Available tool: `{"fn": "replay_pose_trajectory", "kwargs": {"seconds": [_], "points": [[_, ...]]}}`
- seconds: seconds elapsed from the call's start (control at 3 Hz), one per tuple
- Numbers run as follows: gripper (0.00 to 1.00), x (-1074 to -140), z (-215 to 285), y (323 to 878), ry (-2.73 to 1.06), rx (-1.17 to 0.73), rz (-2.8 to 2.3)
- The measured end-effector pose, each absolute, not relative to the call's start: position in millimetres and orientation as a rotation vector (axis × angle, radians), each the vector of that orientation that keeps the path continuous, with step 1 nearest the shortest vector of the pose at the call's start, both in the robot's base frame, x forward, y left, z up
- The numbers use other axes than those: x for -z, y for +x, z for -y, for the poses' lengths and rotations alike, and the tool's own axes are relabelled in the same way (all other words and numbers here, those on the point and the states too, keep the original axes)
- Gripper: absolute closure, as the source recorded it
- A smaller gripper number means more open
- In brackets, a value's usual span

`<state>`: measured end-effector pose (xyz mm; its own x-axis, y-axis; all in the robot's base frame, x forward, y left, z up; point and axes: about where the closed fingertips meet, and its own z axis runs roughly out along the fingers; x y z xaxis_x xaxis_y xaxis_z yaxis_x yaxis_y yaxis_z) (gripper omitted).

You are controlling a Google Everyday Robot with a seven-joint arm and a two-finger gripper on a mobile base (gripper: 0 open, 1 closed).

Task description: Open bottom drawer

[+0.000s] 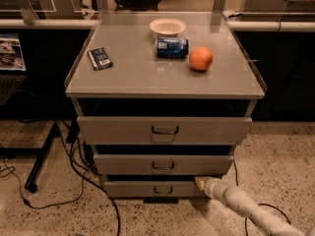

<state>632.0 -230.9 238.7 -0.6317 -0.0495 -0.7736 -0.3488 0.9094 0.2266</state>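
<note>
The bottom drawer [152, 189] is the narrowest grey front at the foot of the cabinet, with a small dark loop handle [163, 190] at its centre. It stands out slightly, with a dark gap above it. My gripper [201, 183] is at the drawer's upper right corner, its pale tip touching or nearly touching the front's right end. The white arm [246, 206] runs from there down to the bottom right of the camera view.
Above are the mid-sized drawer [162, 164] and the widest drawer [165, 130]. On the cabinet top [133, 77] lie a white bowl [168, 27], a blue can [172, 47], an orange [201, 58] and a dark packet [100, 58]. Black cables [74, 176] and a stand leg [42, 156] are on the floor to the left.
</note>
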Motion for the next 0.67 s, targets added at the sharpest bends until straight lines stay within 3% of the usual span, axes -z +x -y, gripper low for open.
{"fn": "replay_pose_trajectory", "kwargs": {"seconds": [0.67], "points": [[1.0, -219.1, 223.2, 635.7, -0.292, -0.468, -2.262]]}}
